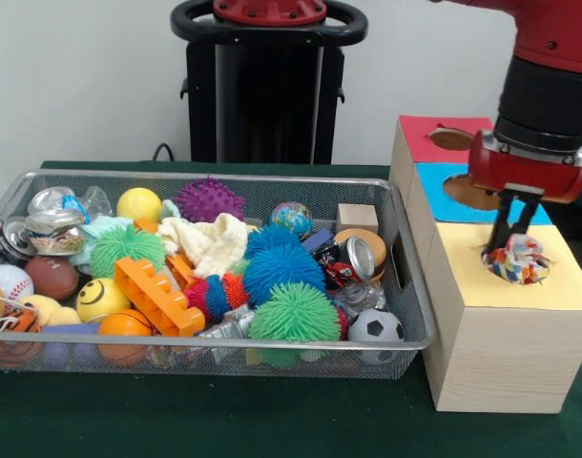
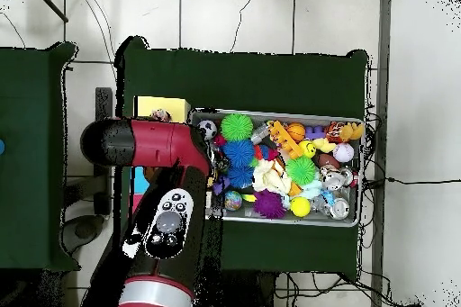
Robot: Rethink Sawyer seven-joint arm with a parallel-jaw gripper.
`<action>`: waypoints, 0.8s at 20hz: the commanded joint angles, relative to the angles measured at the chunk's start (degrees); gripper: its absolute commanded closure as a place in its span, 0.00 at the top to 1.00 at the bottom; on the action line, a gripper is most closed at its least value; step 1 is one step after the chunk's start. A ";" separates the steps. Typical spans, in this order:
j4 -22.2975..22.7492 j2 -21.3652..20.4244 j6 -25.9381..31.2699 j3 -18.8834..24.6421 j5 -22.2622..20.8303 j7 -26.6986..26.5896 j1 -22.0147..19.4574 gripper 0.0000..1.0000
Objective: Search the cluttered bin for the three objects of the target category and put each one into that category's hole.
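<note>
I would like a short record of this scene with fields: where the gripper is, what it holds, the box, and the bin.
gripper position: gripper above the hole in the yellow section of the wooden box
fingers: closed on a multicolored crumpled wrapper, which sits at the hole
box top: red section, blue section, yellow section, each with a hole
bin: wire bin beside the box, full of balls, spiky pom toys, cans, an orange block, a soccer ball
</note>
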 commanded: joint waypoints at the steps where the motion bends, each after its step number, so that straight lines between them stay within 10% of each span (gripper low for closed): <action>1: 1.97 1.02 8.08 -0.65 -1.34 10.53 -1.09 0.00; 16: 3.22 2.40 4.64 3.09 1.54 11.15 -1.37 0.00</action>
